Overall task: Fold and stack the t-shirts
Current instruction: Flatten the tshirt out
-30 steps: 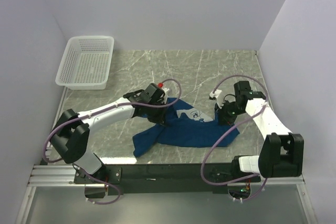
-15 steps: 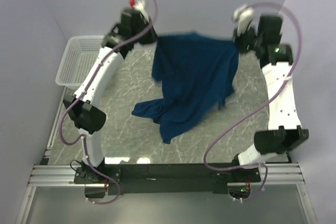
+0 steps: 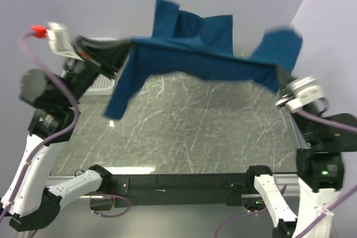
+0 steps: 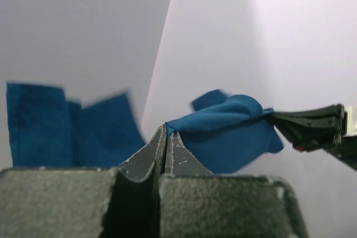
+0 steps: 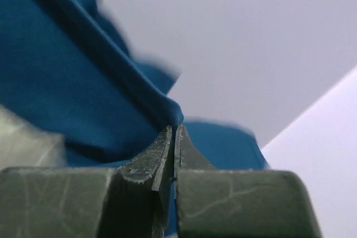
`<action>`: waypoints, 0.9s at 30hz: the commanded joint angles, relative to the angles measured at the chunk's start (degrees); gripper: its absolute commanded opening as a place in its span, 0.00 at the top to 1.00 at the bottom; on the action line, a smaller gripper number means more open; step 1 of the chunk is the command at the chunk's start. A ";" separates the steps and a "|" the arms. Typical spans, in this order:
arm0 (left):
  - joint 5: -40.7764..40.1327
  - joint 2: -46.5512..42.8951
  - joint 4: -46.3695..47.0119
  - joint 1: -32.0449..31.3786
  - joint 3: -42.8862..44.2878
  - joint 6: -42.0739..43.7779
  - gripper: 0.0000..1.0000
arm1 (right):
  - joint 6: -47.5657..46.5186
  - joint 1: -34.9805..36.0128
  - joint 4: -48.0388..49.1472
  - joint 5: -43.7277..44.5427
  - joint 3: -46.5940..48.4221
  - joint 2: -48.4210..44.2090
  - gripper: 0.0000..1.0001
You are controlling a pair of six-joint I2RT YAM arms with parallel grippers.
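The right gripper [image 5: 174, 137] has two dark grey fingers [image 5: 146, 163] pressed tight together. They pinch the thick edge of a dark blue cloth t-shirt [image 5: 61, 76]. The edge runs up and to the left from the tips. More blue cloth hangs behind, a bit blurry. A plain pale grey wall [image 5: 251, 37] fills the rest.

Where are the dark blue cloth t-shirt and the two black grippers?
dark blue cloth t-shirt [image 3: 201, 62]: top view, stretched middle.
left gripper [image 4: 166, 133]: left wrist view, fingertips.
right gripper [image 5: 174, 131]: right wrist view, fingertips.
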 commanded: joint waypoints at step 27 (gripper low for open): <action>29.86 1.70 -17.55 -13.06 -45.02 -10.53 0.97 | -43.79 -0.87 -45.44 -14.80 -36.58 -5.56 1.00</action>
